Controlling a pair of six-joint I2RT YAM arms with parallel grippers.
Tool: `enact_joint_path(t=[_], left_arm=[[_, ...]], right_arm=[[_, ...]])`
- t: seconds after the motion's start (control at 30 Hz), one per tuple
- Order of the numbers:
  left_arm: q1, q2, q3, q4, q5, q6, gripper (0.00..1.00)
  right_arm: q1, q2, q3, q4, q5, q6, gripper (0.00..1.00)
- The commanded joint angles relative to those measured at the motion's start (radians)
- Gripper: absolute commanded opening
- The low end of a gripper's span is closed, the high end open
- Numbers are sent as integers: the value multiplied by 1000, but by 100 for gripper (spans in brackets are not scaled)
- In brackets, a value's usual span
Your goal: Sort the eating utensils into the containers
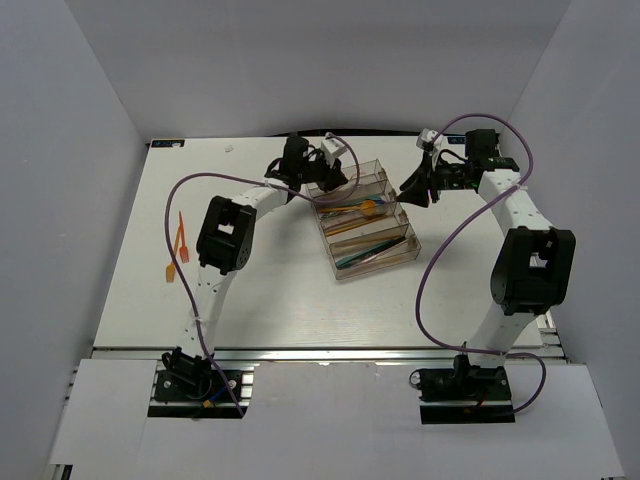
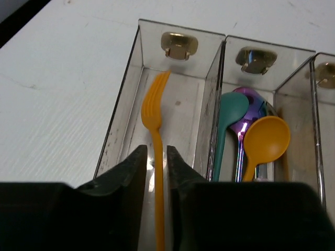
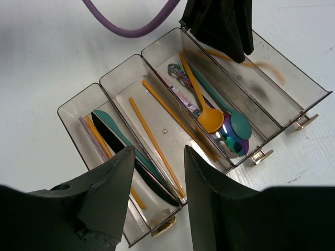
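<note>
The clear brownish tray [image 1: 398, 256] stands mid-table with four long compartments. My left gripper [image 1: 328, 178] hangs over its far compartment. In the left wrist view the jaws [image 2: 156, 151] stand narrowly parted around the handle of an orange fork [image 2: 153, 112] that lies along that compartment, with a thin gap on each side. The fork shows blurred in the right wrist view [image 3: 261, 65]. My right gripper [image 3: 157, 151] is open and empty near the tray's far right corner; in the top view it is beside the tray's right side [image 1: 418, 190]. Two more orange utensils [image 1: 180, 242] lie at the table's left.
The compartment beside the fork holds teal [image 2: 230, 110], orange [image 2: 266, 138] and iridescent [image 2: 245, 125] spoons. The other compartments hold orange sticks [image 3: 154, 138] and teal and black knives [image 3: 118, 136]. A purple cable [image 3: 131, 29] loops over the tray.
</note>
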Motion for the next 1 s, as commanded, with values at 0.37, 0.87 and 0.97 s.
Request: enact_joint_path(t=[0.37,0.87,0.97], left_arm=[[19,-284,61,-158,-191,-188,54],[590,-1045,-937,-527,-502,-518,59],[622,-1048,-982,-575,-563,-496,47]], right_arm=[[-1,-70,-15,4,-23,5,49],[10,-91,-86,15,28,20,49],[16,-83,-86,18,23,19,49]])
